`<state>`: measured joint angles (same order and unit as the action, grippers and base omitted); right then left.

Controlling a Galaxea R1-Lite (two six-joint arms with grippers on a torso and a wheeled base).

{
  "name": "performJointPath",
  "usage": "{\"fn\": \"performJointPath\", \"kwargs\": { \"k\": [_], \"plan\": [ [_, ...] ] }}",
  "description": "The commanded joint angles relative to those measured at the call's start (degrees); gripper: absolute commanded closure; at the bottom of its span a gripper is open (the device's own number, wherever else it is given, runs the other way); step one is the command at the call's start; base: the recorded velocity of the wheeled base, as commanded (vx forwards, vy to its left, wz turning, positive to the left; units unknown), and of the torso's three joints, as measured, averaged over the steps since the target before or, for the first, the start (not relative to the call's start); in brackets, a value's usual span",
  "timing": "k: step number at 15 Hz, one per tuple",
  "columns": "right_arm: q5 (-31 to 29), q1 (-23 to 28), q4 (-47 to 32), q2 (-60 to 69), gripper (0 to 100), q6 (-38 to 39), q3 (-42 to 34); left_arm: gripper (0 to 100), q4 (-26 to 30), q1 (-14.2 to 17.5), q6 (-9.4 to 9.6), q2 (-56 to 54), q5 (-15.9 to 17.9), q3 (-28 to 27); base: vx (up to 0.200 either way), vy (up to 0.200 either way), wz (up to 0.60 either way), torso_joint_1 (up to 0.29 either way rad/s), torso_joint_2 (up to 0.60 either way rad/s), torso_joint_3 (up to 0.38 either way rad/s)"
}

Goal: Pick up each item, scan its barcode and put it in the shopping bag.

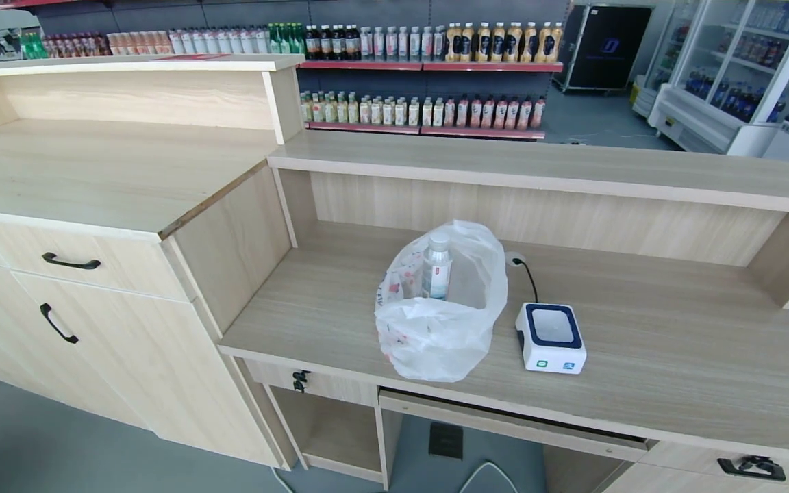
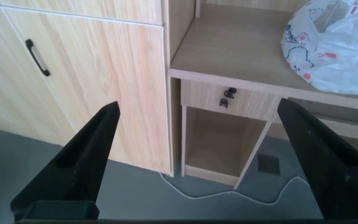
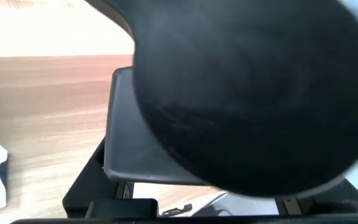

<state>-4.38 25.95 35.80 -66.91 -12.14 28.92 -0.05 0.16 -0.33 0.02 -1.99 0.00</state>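
High in front of the cupboard, the left gripper (image 2: 197,162) is hanging over the floor with its fingers (image 2: 73,168) spread wide apart and nothing between them. Just past them a thin cable (image 2: 229,190) is trailing across the floor, and a small lock (image 2: 229,98) is showing on the drawer under the bench (image 1: 675,342) edge.

In the right wrist view a large dark round shape (image 3: 253,93) is sitting close to the camera over a grey flat panel (image 3: 129,137), so whether the right gripper (image 3: 219,186) is released or clenched cannot be told.

On the bench, near its front edge, the bag (image 1: 435,329) is standing open, white and crumpled. A bottle (image 1: 436,267) is standing upright inside it, its cap showing above the rim.

Just to the robot's right of the bag, the scanner (image 1: 550,337) is lying flat, its window facing up. Its black lead (image 1: 528,277) is running back to a round hole in the benchtop.

Farther back, beyond the raised ledge, shelves (image 1: 429,66) are carrying rows of drinks.
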Motion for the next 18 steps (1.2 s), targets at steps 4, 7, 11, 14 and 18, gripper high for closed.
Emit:
{"fn": "performJointPath", "kwargs": {
  "k": [4, 7, 11, 14, 18],
  "plan": [
    [0.16, -0.55, -7.68, 1.00, 100, 3.70, 4.83, 0, 0.05, -0.07, -0.02, -0.02, -0.03, 0.00, 0.000, 0.000, 0.60, 0.008, 0.00, 0.001],
    [0.16, -0.55, -12.51, 0.03, 100, 7.31, 7.82, 0, 0.05, 0.02, -0.02, -0.02, -0.03, 0.00, 0.000, 0.000, 0.60, 0.004, 0.00, 0.001],
    [0.95, -0.55, -14.09, -1.20, 100, 13.28, 7.73, 0, 0.05, 0.02, -0.02, -0.02, -0.03, 0.00, 0.000, 0.000, 0.45, 0.001, 0.00, 0.002],
    [3.94, 0.33, -14.27, -3.84, 100, 21.72, 7.91, 0, 0.05, 0.02, -0.02, -0.02, -0.12, 0.00, 0.000, 0.000, 0.00, 0.000, 0.00, 0.000],
    [6.40, 4.10, -19.37, -6.04, 100, 29.54, 7.65, 0, 0.05, 0.02, -0.02, -0.02, -0.03, 0.00, 0.000, 0.000, 0.00, 0.000, 0.00, 0.000]
  ]
}}
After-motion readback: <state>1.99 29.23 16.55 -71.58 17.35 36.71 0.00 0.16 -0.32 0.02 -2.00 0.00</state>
